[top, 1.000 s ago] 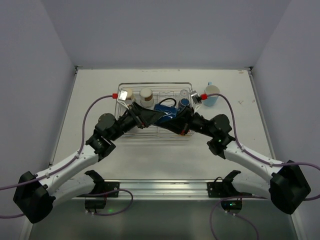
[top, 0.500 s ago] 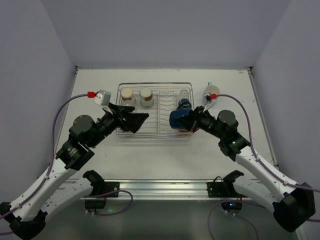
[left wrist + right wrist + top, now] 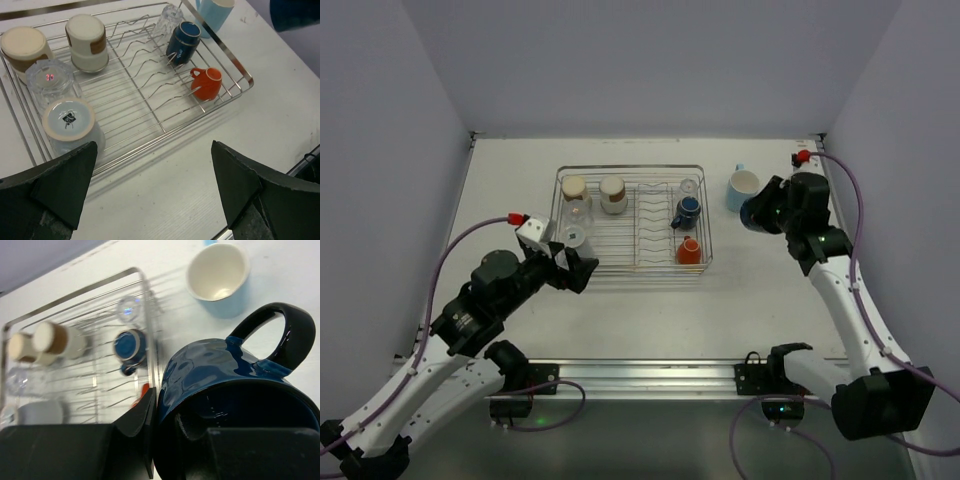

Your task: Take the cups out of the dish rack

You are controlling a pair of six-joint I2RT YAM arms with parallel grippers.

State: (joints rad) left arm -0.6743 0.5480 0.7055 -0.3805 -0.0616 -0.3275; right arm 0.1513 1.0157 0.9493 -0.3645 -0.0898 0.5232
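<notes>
The silver wire dish rack (image 3: 630, 168) holds two grey-brown cups (image 3: 575, 188), a clear glass (image 3: 578, 210), an upturned pale cup (image 3: 576, 237), a second clear glass (image 3: 689, 188), a small dark blue cup (image 3: 686, 210) and a small orange cup (image 3: 689, 250). A light blue mug (image 3: 742, 188) stands on the table right of the rack. My right gripper (image 3: 765, 212) is shut on the navy mug (image 3: 225, 385), one finger inside it, held above the table beside the light blue mug (image 3: 220, 277). My left gripper (image 3: 155, 200) is open and empty, in front of the rack (image 3: 235, 65).
Walls close in the table at the back and both sides. A metal rail (image 3: 640, 375) with the arm bases runs along the near edge. The left wrist view also shows the orange cup (image 3: 207, 82) and dark blue cup (image 3: 182, 40) at the rack's right end.
My right gripper has taken the navy mug from my left gripper above the rack and carried it right, past the light blue mug. My left gripper has drawn back from the handover above the rack to its front left, empty.
</notes>
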